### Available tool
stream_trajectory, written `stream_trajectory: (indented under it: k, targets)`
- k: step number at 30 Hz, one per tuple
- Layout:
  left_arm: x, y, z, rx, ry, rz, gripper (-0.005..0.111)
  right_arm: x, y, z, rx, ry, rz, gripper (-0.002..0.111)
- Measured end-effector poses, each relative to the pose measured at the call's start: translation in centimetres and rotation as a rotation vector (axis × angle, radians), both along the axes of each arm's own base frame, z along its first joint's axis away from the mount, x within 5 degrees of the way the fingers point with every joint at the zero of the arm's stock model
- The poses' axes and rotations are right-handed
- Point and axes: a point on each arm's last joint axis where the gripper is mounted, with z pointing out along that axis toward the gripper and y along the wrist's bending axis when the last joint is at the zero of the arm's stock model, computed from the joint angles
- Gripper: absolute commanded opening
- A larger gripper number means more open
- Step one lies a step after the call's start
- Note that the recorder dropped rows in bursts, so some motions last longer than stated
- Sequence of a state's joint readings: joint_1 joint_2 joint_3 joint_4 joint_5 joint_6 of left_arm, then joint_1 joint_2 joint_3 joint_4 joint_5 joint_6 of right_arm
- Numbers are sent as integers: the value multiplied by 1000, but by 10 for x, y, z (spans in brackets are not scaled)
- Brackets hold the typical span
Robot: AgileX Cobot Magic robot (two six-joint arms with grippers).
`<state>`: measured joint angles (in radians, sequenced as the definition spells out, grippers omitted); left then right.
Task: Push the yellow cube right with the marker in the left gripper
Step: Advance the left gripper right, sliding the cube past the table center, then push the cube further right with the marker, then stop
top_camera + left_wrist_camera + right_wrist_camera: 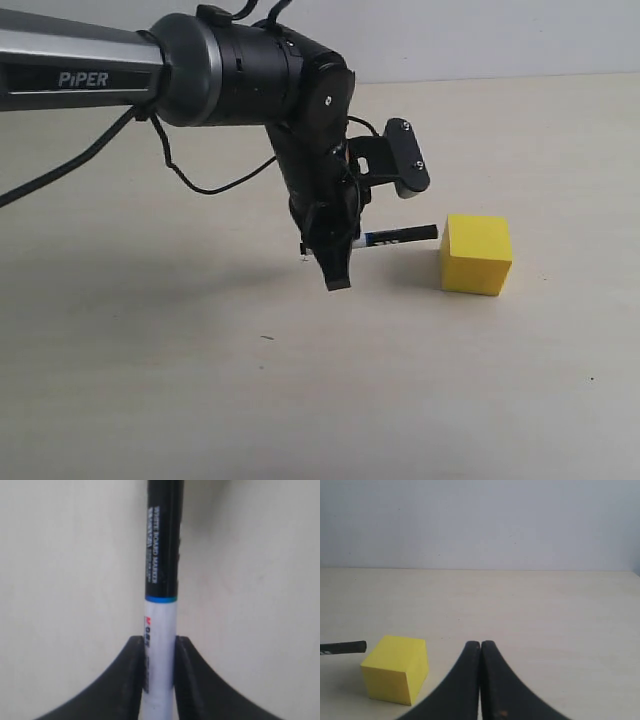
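Yellow cube [477, 254], likely light and rigid, should slide if pushed low by the marker [398, 236], its barrel pinched between fingers of the left gripper [338, 268].

The cube [477, 254] is sitting on the worktop [300, 400], right of centre in the exterior view. The left gripper [336, 264] is hanging just above the worktop to the cube's left, gripping the marker [400, 235], which is lying level. The marker's free end is pointing right at the cube's upper left edge, just beside it, though contact cannot be told. A wall [500, 30] is standing behind the worktop.
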<state>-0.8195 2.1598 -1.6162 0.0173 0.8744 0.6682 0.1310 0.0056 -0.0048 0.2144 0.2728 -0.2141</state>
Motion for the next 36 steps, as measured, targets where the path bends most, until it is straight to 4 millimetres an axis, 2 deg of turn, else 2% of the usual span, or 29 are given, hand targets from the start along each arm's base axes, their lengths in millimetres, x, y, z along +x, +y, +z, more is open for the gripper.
stream_trajectory:
  k: [6, 9, 18, 21, 31, 36]
  targets:
    - [4, 17, -2, 80, 74, 46, 0, 0, 0, 0, 0, 0, 0, 0]
    - [3, 16, -2, 80, 79, 41, 0, 0, 0, 0, 0, 0, 0, 0]
    - [-17, -31, -18, 18, 34, -71, 0, 0, 0, 0, 0, 0, 0, 0]
    - [-21, -36, -22, 16, 43, -78, 0, 0, 0, 0, 0, 0, 0, 0]
    - [-1, -11, -22, 65, 94, 23, 0, 0, 0, 0, 0, 0, 0, 0]
    - [-1, -14, -23, 50, 74, 18, 0, 0, 0, 0, 0, 0, 0, 0]
